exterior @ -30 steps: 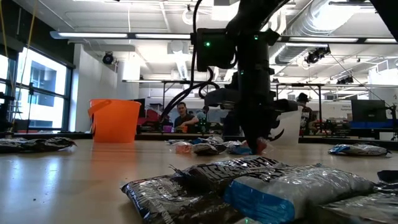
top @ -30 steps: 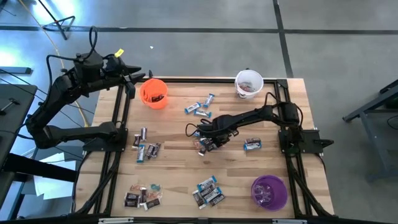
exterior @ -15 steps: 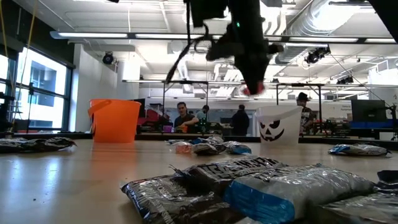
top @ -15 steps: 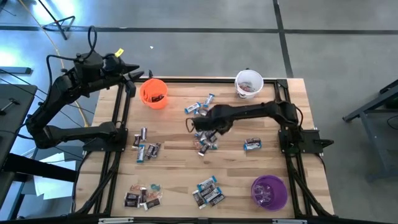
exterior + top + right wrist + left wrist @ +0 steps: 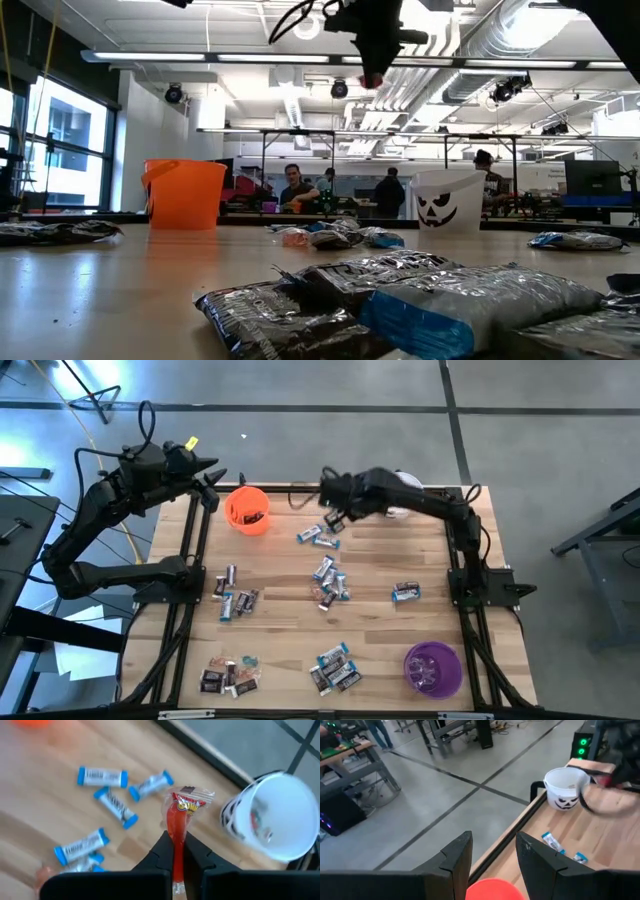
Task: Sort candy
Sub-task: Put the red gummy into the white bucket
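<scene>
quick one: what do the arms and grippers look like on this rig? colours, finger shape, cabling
Both arms are dark, near-black, jointed links on black frame mounts at the table edges. Left gripper has two flat, angular black fingers; a yellow tag sits near its wrist and black cable loops run along the arm. Right gripper has matching black fingers, with loose black cabling trailing by its wrist.

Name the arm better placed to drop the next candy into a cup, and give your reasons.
Right. The right gripper is shut on a red candy and raised over the table's far edge, close to the white cup. The left gripper hangs open by the orange cup, holding nothing.
</scene>
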`<state>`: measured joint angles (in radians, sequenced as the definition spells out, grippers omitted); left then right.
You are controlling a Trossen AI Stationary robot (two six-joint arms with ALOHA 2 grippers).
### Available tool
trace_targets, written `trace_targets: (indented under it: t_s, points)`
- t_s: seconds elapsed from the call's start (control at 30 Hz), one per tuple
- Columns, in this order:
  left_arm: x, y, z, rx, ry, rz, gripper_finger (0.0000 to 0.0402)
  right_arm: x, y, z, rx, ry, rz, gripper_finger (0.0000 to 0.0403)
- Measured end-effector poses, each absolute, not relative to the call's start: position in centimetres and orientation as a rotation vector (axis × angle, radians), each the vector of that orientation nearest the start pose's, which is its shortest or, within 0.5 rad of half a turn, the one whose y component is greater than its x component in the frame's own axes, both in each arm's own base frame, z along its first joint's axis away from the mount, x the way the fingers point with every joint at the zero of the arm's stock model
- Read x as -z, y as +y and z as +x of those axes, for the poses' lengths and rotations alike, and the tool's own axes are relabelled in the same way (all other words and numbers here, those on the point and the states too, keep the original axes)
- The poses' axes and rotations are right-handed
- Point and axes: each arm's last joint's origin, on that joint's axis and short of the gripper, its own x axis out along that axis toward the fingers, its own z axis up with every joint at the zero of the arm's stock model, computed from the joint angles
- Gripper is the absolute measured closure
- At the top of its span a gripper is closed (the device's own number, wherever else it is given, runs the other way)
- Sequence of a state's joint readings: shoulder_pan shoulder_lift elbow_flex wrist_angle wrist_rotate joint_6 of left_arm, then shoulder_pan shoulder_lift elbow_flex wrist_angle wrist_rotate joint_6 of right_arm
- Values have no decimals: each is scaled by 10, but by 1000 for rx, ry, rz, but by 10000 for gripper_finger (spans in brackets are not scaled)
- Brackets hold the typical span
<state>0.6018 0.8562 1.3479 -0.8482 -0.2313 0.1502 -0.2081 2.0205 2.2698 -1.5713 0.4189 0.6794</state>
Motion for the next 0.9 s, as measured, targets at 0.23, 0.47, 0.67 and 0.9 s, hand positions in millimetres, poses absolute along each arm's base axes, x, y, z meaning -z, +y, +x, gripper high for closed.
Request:
trace_targets:
  t_s: [0.23,0.47,0.67,0.9]
  points:
    - [-438,77,98,-816,435,102,261,-393,-133,348,949,1056,374,396]
    - [-444,79,98,-912,377,109,261,-407,-185,304,1050,1068,366,396]
    - [-452,82,102,-934,271,92,261,-410,-220,276,1092,1099,367,396]
    - [-457,86,107,-945,194,53,261,-410,-246,253,1113,1140,357,396]
